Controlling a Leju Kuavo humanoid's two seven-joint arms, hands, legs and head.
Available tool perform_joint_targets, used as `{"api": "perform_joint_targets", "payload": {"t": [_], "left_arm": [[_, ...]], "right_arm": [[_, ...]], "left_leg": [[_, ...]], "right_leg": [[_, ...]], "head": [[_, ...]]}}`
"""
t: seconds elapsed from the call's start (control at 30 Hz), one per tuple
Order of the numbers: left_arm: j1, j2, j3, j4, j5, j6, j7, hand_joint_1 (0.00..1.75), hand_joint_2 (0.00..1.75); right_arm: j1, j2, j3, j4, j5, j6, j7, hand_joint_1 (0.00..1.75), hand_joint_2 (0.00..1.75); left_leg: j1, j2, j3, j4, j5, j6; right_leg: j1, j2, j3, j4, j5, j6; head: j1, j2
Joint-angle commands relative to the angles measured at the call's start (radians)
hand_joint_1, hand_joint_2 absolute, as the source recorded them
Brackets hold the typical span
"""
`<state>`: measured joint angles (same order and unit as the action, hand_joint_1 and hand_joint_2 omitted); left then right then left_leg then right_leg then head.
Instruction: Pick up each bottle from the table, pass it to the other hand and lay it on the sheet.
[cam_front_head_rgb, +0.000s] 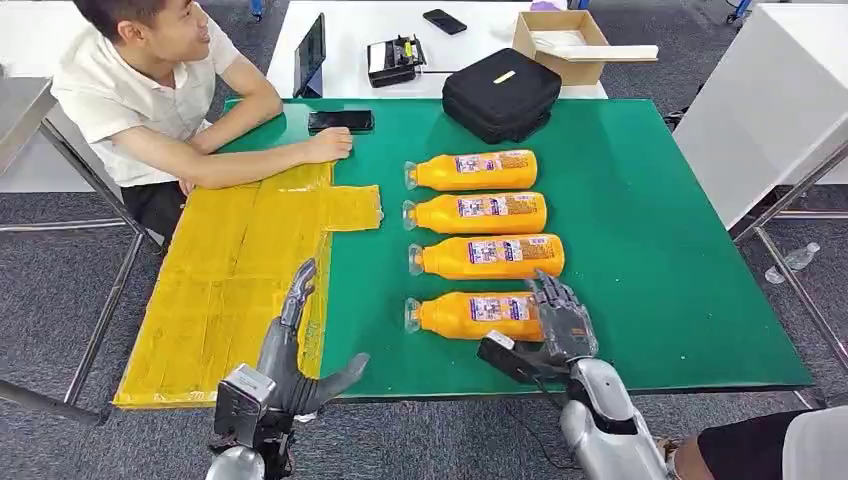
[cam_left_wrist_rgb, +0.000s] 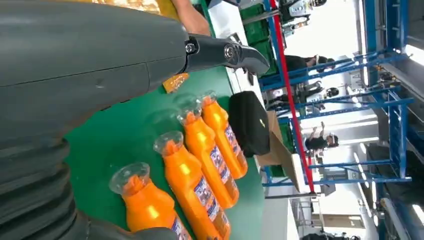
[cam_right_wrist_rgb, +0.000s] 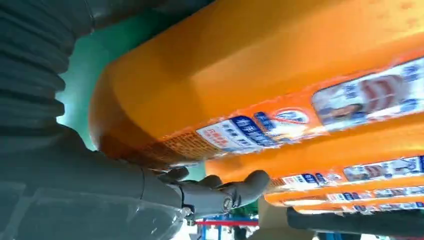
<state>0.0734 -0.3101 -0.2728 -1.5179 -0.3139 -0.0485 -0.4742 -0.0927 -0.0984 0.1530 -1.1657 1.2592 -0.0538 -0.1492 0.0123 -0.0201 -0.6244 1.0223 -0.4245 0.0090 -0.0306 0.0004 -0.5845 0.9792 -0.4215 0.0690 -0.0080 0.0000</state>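
Nearest bottle lies flat, cap toward 9 o'clock. Right hand covers its base; grasp cannot be told. Left hand released, fingers spread.

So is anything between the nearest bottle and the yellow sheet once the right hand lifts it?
Nothing visible. The right hand is at the base end of the nearest bottle. Bare green mat lies between it and the yellow sheet, and the left hand waits open at the sheet's edge.
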Motion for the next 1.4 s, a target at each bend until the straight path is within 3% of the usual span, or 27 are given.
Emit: {"api": "perform_joint_targets", "payload": {"t": [0.03,0.17,0.27,0.8,0.93,1.03,1.27,1.4], "left_arm": [[-0.053,-0.037,-0.035,0.051,0.006,-0.002,-0.005,0.00,1.75],[-0.049,-0.036,-0.027,0.050,0.009,0.001,-0.005,0.00,1.75],[-0.050,-0.038,-0.031,0.058,0.010,0.001,-0.005,0.00,1.75],[-0.052,-0.038,-0.036,0.060,0.010,0.001,-0.005,0.00,1.75],[-0.053,-0.039,-0.039,0.066,0.029,-0.002,-0.004,0.00,1.75],[-0.052,-0.039,-0.041,0.085,0.121,-0.015,0.051,0.00,1.75],[-0.008,-0.028,-0.035,0.131,0.266,-0.114,0.115,0.00,1.75],[0.013,-0.029,-0.013,0.116,0.329,-0.138,0.149,0.00,1.75]], "right_arm": [[-0.057,-0.059,0.006,0.220,-0.055,0.006,-0.025,1.75,1.75],[-0.034,-0.068,-0.001,0.201,-0.078,0.018,-0.033,1.75,1.75],[0.009,-0.089,-0.019,0.170,-0.158,0.054,-0.065,1.75,1.75],[0.023,-0.098,-0.025,0.155,-0.176,0.050,-0.076,1.75,1.75],[0.057,-0.098,-0.027,0.089,-0.255,0.055,-0.118,1.75,1.75],[0.112,-0.073,-0.024,-0.051,-0.375,0.074,-0.172,1.75,1.75],[0.161,0.027,0.034,-0.290,-0.495,0.076,-0.219,1.75,1.75],[0.148,0.076,0.070,-0.345,-0.507,0.075,-0.229,1.48,1.75]], "left_leg": [[0.001,-0.001,0.004,0.000,0.000,0.001],[0.001,-0.003,0.007,0.000,-0.001,0.002],[0.001,-0.005,0.008,-0.001,-0.001,0.002],[0.001,-0.004,0.012,0.000,-0.002,0.002],[0.001,-0.004,0.013,0.000,-0.002,0.002],[0.001,-0.004,0.013,0.000,-0.002,0.002],[0.000,0.001,0.011,-0.001,-0.004,0.001],[-0.001,0.003,0.009,0.000,-0.003,0.001]], "right_leg": [[0.001,-0.003,0.006,-0.002,-0.001,-0.003],[0.002,-0.004,-0.001,-0.002,-0.001,-0.003],[0.002,-0.006,0.001,-0.003,-0.002,-0.004],[0.001,-0.004,0.004,-0.003,-0.002,-0.002],[0.001,-0.004,0.005,-0.003,-0.002,-0.002],[0.001,-0.005,0.005,-0.003,-0.002,-0.003],[0.001,0.000,0.012,-0.002,-0.002,-0.004],[0.000,0.002,0.009,0.000,-0.001,-0.003]], "head": [[0.000,0.000],[0.000,0.000],[0.000,0.000],[0.000,0.000],[0.000,0.000],[0.000,0.000],[0.000,0.000],[0.000,0.000]]}}
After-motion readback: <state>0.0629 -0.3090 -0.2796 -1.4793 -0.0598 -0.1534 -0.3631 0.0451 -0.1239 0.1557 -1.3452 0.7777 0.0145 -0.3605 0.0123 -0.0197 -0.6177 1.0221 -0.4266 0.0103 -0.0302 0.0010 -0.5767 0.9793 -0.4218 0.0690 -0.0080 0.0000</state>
